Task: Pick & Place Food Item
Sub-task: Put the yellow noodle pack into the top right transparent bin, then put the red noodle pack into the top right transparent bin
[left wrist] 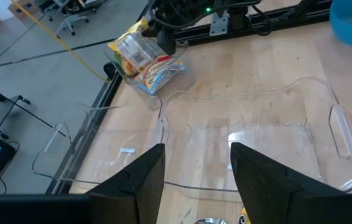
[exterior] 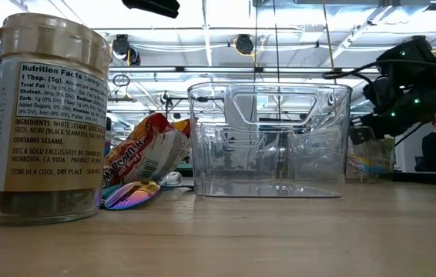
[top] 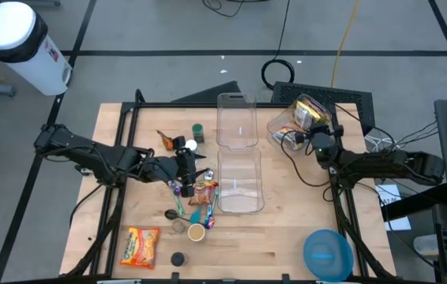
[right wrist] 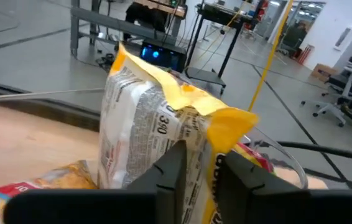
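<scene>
A yellow-and-white food packet (right wrist: 157,118) stands upright in a clear tub (top: 288,126) at the table's far right, beside other packets (left wrist: 154,70). My right gripper (right wrist: 201,171) reaches level into that tub, its fingers a narrow gap apart around the packet's yellow edge. My left gripper (left wrist: 194,180) hangs open with nothing between its fingers, left of the near clear bin (top: 241,183) and above a snack packet and some spoons. A second clear bin (top: 236,120) stands behind the near one. My right gripper has its fingers (right wrist: 175,168) on either side of the packet's yellow edge (right wrist: 208,134), coming at it level. The packet stands upright in the tub. I cannot tell whether the fingers touch it.
An orange snack bag (top: 140,246), a small cup (top: 197,232), a spice jar (exterior: 48,115) and a shiny spoon (exterior: 129,194) lie near the front left. A blue bowl (top: 328,254) sits at the front right. A green-lidded jar (top: 198,129) stands behind my left gripper.
</scene>
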Available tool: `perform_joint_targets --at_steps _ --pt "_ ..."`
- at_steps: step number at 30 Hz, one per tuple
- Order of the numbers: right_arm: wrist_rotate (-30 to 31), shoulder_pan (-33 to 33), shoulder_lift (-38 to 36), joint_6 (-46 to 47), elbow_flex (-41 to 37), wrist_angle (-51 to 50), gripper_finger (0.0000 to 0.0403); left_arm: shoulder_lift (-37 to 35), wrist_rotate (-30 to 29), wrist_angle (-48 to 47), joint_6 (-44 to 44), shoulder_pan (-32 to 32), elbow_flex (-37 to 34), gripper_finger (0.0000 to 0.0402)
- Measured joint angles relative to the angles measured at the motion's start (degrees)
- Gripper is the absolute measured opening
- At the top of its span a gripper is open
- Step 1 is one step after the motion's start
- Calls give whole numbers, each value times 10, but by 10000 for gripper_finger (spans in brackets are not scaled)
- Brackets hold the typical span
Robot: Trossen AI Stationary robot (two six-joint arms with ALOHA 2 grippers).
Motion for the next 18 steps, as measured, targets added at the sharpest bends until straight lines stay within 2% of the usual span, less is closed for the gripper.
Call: perform_joint_targets --at_steps 11,15,18 --pt "-12 1 -41 -1 9 1 245 0 0 0 0 0 0 191" --pt "-13 14 -64 -19 18 1 287 0 0 0 0 0 0 191" --pt "-13 32 -88 -39 27 4 305 0 0 0 -2 0 0 191"
